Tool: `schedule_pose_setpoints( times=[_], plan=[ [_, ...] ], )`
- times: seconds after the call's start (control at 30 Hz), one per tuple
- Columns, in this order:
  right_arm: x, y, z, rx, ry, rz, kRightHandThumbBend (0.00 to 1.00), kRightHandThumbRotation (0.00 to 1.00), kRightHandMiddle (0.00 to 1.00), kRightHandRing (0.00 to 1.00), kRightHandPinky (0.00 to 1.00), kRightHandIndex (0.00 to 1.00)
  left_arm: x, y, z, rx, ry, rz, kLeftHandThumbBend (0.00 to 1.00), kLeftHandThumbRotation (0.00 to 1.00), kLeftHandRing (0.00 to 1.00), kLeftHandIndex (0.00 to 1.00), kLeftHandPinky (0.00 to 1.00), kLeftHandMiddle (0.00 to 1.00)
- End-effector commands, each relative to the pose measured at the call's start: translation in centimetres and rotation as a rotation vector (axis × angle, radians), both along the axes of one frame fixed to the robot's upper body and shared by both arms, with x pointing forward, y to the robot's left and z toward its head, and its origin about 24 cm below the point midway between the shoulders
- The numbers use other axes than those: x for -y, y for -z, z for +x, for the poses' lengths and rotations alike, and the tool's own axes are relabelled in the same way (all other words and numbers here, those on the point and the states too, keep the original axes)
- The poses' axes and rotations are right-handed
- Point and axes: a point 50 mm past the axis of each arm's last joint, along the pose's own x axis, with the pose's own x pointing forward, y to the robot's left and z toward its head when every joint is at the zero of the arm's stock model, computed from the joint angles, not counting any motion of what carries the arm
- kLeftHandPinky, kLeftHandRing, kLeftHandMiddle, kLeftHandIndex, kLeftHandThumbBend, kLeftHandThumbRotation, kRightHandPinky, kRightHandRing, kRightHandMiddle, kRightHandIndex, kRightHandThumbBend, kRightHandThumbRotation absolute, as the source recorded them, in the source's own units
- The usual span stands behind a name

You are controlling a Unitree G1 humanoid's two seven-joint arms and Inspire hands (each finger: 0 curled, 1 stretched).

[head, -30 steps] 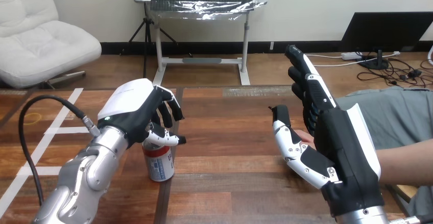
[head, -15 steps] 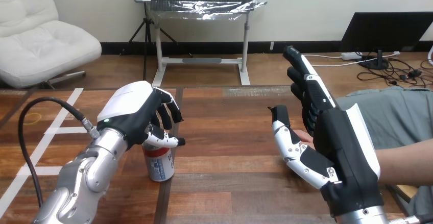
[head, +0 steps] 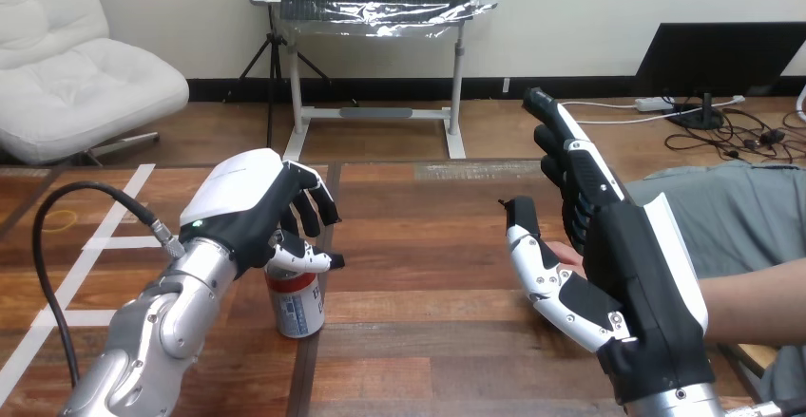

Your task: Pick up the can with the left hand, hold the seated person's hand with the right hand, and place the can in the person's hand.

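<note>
A red and white can point(head: 296, 306) stands upright on the wooden table point(head: 428, 341), left of the middle. My left hand point(head: 249, 203) sits right over the can's top and hides its rim. My right hand point(head: 635, 274) stands upright at the right, open, fingers straight and pointing up and away, thumb spread toward the middle. The person's hand point(head: 569, 253) shows just behind my right palm, mostly hidden by it. Their forearm point(head: 760, 295) comes in from the right edge. Whether my right hand touches the person's hand is hidden.
The table's bare middle lies between my two hands. A black cable point(head: 67, 217) loops from my left wrist over the table's left part.
My left hand has stayed in place over the can. The can and my right hand have hardly moved.
</note>
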Motion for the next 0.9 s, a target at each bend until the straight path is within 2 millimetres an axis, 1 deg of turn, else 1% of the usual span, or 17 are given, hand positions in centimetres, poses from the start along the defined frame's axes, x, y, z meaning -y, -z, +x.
schedule_pose_setpoints(
  times=[0.0,0.13,0.2,0.23,0.27,0.5,0.87],
  plan=[
    [-0.03,-1.92,0.44,0.100,0.000,0.003,0.00,0.00,1.00,1.00,1.00,0.94,-0.26,-1.57,0.82,0.056,-0.015,0.014,0.69,0.00,0.45,0.52,0.41,0.50],
    [-0.01,-1.93,0.45,0.101,-0.005,0.002,0.00,0.00,1.00,1.00,1.00,0.94,-0.30,-1.66,0.90,0.036,-0.006,0.067,0.72,0.00,0.49,0.56,0.43,0.54],
    [-0.02,-1.92,0.46,0.099,-0.007,0.004,0.00,0.00,1.00,1.00,1.00,0.94,-0.31,-1.68,0.93,0.026,-0.003,0.091,0.74,0.02,0.54,0.60,0.47,0.59],
    [-0.04,-1.92,0.46,0.097,-0.008,0.006,0.00,0.00,1.00,1.00,1.00,0.94,-0.33,-1.70,0.97,0.016,-0.001,0.111,0.74,0.02,0.54,0.60,0.47,0.59],
    [-0.05,-1.91,0.47,0.096,-0.009,0.007,0.00,0.00,1.00,1.00,1.00,0.94,-0.33,-1.71,1.00,0.009,0.000,0.123,0.75,0.05,0.58,0.63,0.50,0.63],
    [-0.10,-1.93,0.50,0.098,-0.017,0.003,0.00,0.00,1.00,1.00,1.00,0.94,-0.35,-1.89,1.09,-0.020,0.005,0.166,0.80,0.14,0.67,0.70,0.58,0.73],
    [-0.13,-1.92,0.57,0.102,-0.022,-0.007,0.00,0.00,1.00,1.00,1.00,0.94,-0.35,-2.39,1.05,-0.074,0.013,0.157,0.84,0.18,0.72,0.76,0.62,0.78]
  ],
)
